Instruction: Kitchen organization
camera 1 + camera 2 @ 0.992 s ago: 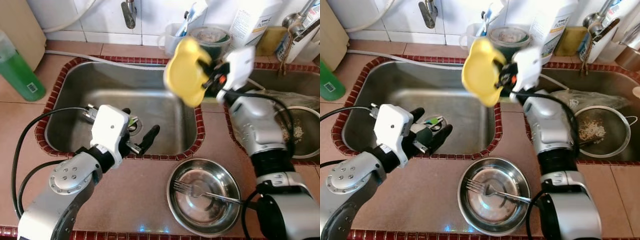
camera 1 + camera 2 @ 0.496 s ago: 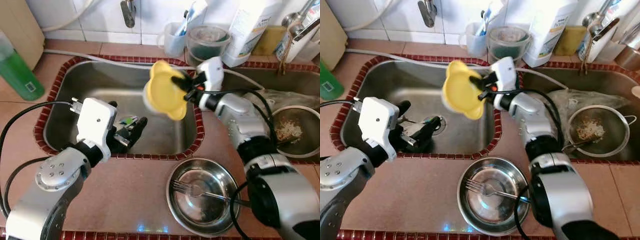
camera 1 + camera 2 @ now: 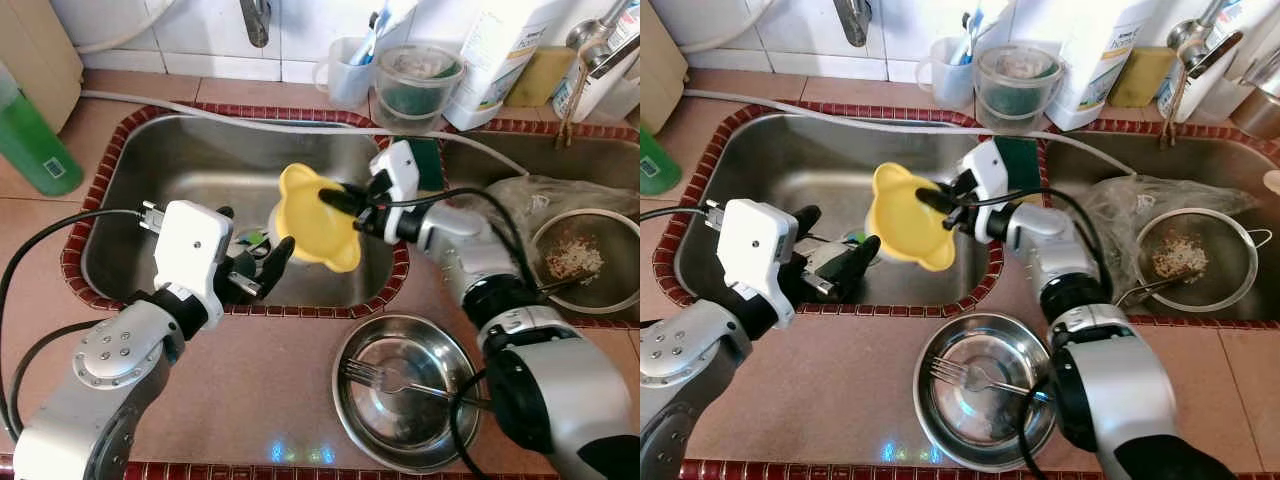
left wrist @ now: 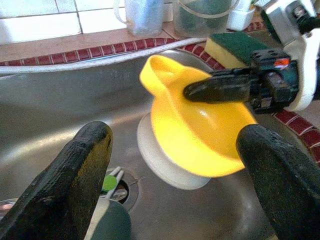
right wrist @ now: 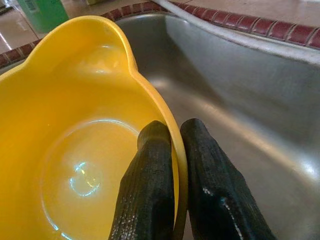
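A yellow bowl (image 3: 315,222) with a pale base hangs tilted low inside the left sink basin (image 3: 170,175). My right gripper (image 3: 337,200) is shut on its rim, one finger inside and one outside, as the right wrist view shows on the yellow bowl (image 5: 75,150). My left gripper (image 3: 255,262) is open inside the basin near the drain (image 3: 250,240), just left of the bowl; in the left wrist view the yellow bowl (image 4: 200,130) sits between and beyond its spread fingers (image 4: 75,170).
A steel bowl (image 3: 343,385) holding a fork (image 3: 400,385) sits on the front counter. A strainer (image 3: 590,262) with scraps lies in the right basin. A green sponge (image 4: 235,42) rests on the divider. A green bottle (image 3: 30,140) stands far left; cups and bottles line the back.
My right gripper has carried the yellow bowl down and to the left, from above the sink's back rim into the left basin. The left gripper has drawn back slightly toward the drain.
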`<state>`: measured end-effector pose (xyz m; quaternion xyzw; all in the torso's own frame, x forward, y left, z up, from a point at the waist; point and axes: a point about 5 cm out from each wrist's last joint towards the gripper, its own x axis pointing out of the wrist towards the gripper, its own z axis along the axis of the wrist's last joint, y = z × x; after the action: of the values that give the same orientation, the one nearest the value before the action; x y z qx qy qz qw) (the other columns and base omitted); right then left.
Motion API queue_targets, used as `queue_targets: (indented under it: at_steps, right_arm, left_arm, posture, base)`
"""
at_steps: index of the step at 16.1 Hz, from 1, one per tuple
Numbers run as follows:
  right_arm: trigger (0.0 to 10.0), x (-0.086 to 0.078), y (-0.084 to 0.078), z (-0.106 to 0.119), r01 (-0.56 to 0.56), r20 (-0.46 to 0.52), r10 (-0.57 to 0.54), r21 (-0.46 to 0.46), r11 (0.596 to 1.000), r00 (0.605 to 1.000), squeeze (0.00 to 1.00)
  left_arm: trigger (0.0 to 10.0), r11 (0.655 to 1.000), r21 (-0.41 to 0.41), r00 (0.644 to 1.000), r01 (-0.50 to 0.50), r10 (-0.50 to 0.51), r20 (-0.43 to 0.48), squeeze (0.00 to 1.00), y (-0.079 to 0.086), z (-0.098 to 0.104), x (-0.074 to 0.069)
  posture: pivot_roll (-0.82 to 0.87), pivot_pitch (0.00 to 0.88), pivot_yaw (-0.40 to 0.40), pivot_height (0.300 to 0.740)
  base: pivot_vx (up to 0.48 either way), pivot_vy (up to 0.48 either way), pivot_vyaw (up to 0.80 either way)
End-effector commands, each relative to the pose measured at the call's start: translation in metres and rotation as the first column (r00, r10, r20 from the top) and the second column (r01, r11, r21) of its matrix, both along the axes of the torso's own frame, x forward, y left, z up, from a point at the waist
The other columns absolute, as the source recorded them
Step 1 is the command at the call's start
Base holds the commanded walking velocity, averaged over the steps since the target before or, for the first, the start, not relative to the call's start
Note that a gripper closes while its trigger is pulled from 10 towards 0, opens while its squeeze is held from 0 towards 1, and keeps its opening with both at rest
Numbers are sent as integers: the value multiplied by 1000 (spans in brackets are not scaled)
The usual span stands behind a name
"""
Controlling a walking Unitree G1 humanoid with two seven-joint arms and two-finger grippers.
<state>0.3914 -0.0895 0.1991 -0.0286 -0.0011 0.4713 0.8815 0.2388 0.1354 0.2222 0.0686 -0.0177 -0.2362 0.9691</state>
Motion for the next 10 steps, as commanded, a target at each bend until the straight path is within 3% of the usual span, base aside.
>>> queue_targets:
  at_steps: [1,2,3,10]
  right_arm:
    - [10000,1,3,7,-17,9,17,10,1000,1000,0]
    - [10000,0,5,5,-32,-5,33,11,999,999,451]
    - [10000,0,6,4,-41,-13,41,16,999,999,1000]
    - [10000,-2,9,-1,-54,-18,54,-16,998,998,1000]
  left_arm:
    - [10000,1000,-7,1000,12,-12,0,0,-3,0,-4]
    - [10000,1000,-8,1000,15,-15,-1,0,-3,0,-5]
    - [10000,1000,-7,1000,16,-16,-2,0,-3,0,-5]
    - [10000,999,-6,999,34,-34,-8,0,-4,0,-5]
  posture:
    - [47,298,-54,740]
    - [49,295,-55,740]
    - [50,295,-56,740]
    - [48,288,-54,740]
  base:
    - [0,0,0]
    - [0,0,0]
    - [0,0,0]
    - [0,0,0]
